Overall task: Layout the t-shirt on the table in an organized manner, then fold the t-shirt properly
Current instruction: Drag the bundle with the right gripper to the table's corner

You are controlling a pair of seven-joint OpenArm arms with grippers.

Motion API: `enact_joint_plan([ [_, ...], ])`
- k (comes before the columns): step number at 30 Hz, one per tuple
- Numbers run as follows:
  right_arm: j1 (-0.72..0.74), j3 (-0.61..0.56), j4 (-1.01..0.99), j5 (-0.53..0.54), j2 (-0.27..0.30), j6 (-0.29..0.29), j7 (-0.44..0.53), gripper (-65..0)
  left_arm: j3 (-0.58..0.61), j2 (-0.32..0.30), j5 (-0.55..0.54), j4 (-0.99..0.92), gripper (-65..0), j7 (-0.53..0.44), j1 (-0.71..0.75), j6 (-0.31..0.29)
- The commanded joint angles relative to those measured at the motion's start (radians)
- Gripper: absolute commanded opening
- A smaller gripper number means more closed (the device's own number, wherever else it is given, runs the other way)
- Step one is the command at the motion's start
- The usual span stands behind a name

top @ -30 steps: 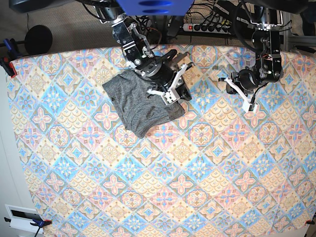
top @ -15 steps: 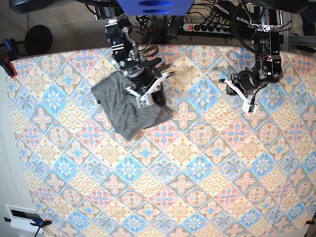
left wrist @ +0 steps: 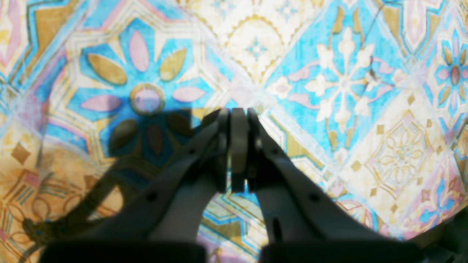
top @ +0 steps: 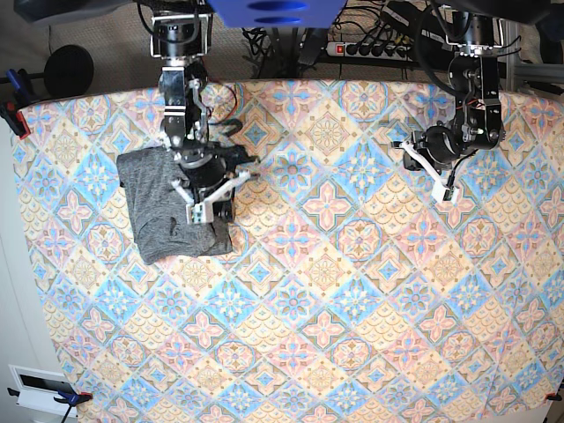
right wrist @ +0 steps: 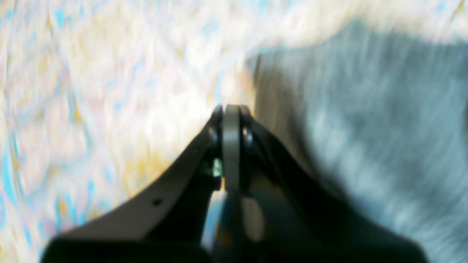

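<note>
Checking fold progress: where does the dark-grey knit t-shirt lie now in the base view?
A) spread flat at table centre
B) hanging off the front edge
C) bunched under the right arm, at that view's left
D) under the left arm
C: the dark-grey knit t-shirt lies compactly bunched beneath the right gripper, at that view's left.

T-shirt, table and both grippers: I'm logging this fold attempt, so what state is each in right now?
t-shirt: folded into a compact bundle, lying flat on the table's left part.
table: covered by the patterned cloth.
right gripper: shut, over the t-shirt's right edge.
left gripper: shut, empty, above bare cloth.
</note>
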Motion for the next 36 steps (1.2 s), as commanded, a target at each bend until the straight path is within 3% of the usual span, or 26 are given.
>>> enact_joint_plan([
  [1,0.022,0.005,0.021,0.006,0.027,0.0,0.024,-65.0,-0.004,-0.014,-0.006,0.012,-65.0,-0.007,-0.01,0.0],
  [8,0.019,0.014,0.018,0.006,0.128,0.0,0.016,-65.0,-0.004,-0.014,-0.006,0.012,-65.0,-0.007,-0.01,0.0],
  [17,0.017,0.19,0.015,0.006,0.139,0.0,-0.012,-65.0,-0.004,-0.014,-0.006,0.012,-65.0,-0.007,-0.01,0.0],
  [24,0.017,0.262,0.015,0.006,0.143,0.0,-0.026,-65.0,-0.004,-0.014,-0.006,0.012,-65.0,-0.007,-0.01,0.0],
  [32,0.02,0.27,0.015,0.006,0.278,0.002,-0.026,-65.0,-0.004,-0.014,-0.006,0.012,-65.0,-0.007,-0.01,0.0],
  [36,0.017,0.27,0.015,0.006,0.317,0.005,-0.026,-65.0,-0.004,-0.016,-0.006,0.012,-65.0,-0.007,-0.01,-0.002],
])
